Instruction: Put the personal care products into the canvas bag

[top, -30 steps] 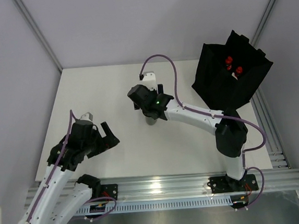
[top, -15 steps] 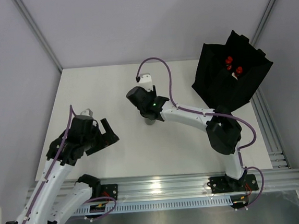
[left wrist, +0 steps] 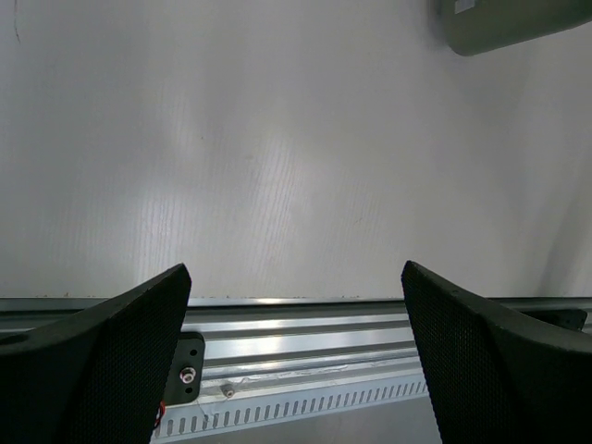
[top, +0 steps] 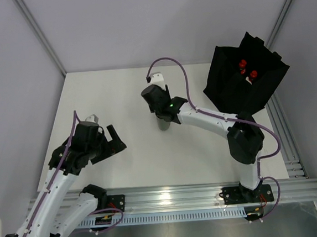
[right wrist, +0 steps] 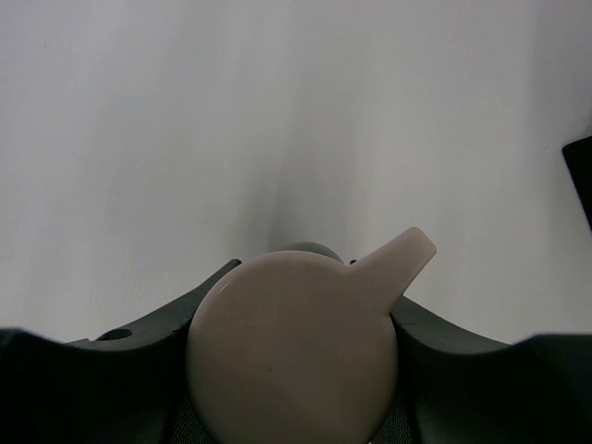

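Note:
A grey-green bottle (top: 163, 125) with a cream cap (right wrist: 291, 356) stands upright near the middle of the white table. My right gripper (top: 163, 116) is shut on it from above; in the right wrist view the black fingers (right wrist: 148, 342) press both sides of the cap. The black canvas bag (top: 228, 95) sits open at the back right, with two red products (top: 242, 63) (top: 253, 75) inside. My left gripper (top: 113, 142) hovers open and empty at the front left. In the left wrist view the bottle (left wrist: 518, 23) lies at the top right, far from the gripper (left wrist: 296, 361).
An aluminium rail (top: 171, 198) runs along the near table edge below both arm bases. The white table (top: 106, 95) ends at pale walls on the left and behind. The bag stands close to the table's right edge.
My right gripper has shut on the grey-green bottle's cap, and its wrist has turned slightly. The left arm has stayed still.

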`<control>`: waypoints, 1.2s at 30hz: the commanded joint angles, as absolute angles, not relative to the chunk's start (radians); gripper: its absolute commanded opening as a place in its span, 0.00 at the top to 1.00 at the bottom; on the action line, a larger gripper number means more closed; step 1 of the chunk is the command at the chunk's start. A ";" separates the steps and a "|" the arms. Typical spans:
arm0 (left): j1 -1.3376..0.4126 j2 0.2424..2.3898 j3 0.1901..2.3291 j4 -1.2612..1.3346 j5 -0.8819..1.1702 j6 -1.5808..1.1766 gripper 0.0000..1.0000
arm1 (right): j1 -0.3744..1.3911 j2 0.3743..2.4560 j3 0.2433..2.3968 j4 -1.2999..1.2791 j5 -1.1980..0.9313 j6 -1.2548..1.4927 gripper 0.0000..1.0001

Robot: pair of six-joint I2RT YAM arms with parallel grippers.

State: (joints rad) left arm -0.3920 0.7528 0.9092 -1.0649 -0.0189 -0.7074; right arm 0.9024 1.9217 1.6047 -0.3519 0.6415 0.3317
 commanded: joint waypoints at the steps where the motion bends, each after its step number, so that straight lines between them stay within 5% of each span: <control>1: -0.403 0.765 0.965 -1.036 -0.008 -0.709 0.01 | 0.842 1.712 1.673 -0.267 0.608 0.195 1.00; 14: -0.428 0.836 1.005 -0.963 0.052 -0.701 0.01 | 0.615 1.520 2.031 -0.442 0.474 0.038 1.00; 21: -0.428 0.868 1.038 -0.940 0.071 -0.703 0.01 | 0.375 1.604 2.353 -0.525 0.364 0.034 1.00; 29: -0.428 0.874 1.062 -0.927 0.054 -0.695 0.01 | 0.036 1.655 2.444 -0.476 0.197 0.118 1.00; 36: -0.422 0.899 1.054 -0.888 0.061 -0.706 0.01 | -0.057 1.683 2.318 -0.417 0.130 0.120 1.00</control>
